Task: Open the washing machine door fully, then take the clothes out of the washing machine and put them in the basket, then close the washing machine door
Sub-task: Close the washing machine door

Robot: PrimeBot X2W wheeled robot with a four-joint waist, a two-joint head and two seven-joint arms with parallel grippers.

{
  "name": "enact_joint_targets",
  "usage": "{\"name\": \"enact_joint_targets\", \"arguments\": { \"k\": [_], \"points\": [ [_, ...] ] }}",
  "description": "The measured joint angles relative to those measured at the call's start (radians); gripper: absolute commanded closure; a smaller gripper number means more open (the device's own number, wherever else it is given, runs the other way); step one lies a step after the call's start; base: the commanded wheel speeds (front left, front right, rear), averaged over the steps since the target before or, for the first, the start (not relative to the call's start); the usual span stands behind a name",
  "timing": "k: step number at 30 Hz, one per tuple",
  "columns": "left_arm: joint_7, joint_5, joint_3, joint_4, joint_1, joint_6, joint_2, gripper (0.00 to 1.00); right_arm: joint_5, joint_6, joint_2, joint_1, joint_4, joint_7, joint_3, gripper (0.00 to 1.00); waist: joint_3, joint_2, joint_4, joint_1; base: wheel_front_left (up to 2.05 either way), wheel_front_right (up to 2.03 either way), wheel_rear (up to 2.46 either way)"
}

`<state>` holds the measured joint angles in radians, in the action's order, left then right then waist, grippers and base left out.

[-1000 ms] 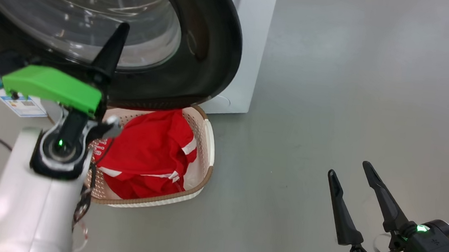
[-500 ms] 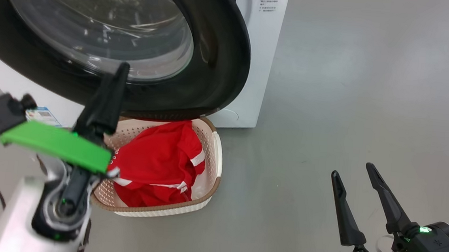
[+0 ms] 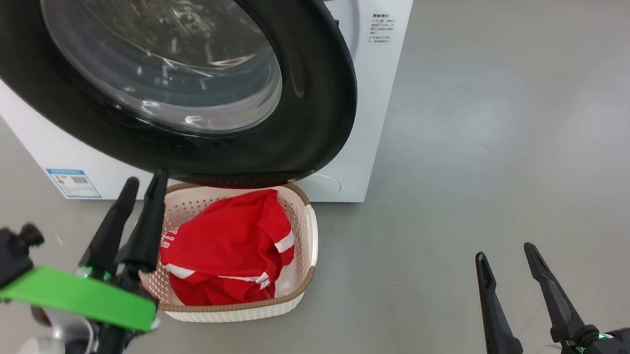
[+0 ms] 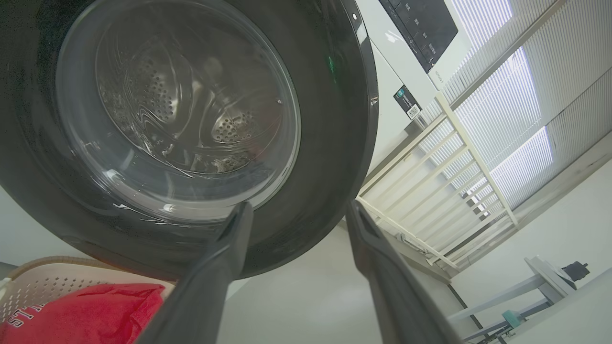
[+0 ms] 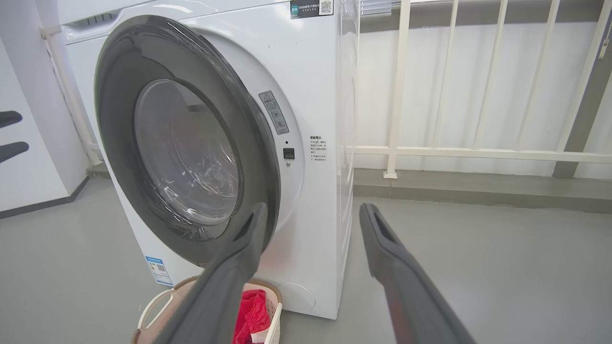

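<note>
Your washing machine (image 3: 371,90) fills eleven o'clock, its door (image 3: 154,60) seemingly ajar; the basket (image 3: 309,239) at seven o'clock holds the clothes (image 3: 229,249). You're on the closing step: left gripper (image 3: 146,177) and right gripper (image 3: 505,250) gape empty, so push the rim until it latches.

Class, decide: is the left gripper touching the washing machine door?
Apart. The right wrist view shows pale wall between the left gripper and the washing machine door.
</note>
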<state>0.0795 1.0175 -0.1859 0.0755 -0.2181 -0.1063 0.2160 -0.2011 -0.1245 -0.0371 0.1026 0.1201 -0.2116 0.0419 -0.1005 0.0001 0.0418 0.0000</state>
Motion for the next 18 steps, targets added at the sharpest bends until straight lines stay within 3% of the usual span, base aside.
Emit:
{"name": "enact_joint_targets", "arguments": {
  "k": [18],
  "points": [
    [0.144, -0.354, -0.07, 0.089, 0.208, -0.082, 0.122, 0.0, 0.0, 0.0, 0.001, 0.069, 0.02, 0.0, -0.032, 0.0, 0.069, 0.0, -0.005, -0.0001, 0.0, 0.0, 0.0]
  ]
}}
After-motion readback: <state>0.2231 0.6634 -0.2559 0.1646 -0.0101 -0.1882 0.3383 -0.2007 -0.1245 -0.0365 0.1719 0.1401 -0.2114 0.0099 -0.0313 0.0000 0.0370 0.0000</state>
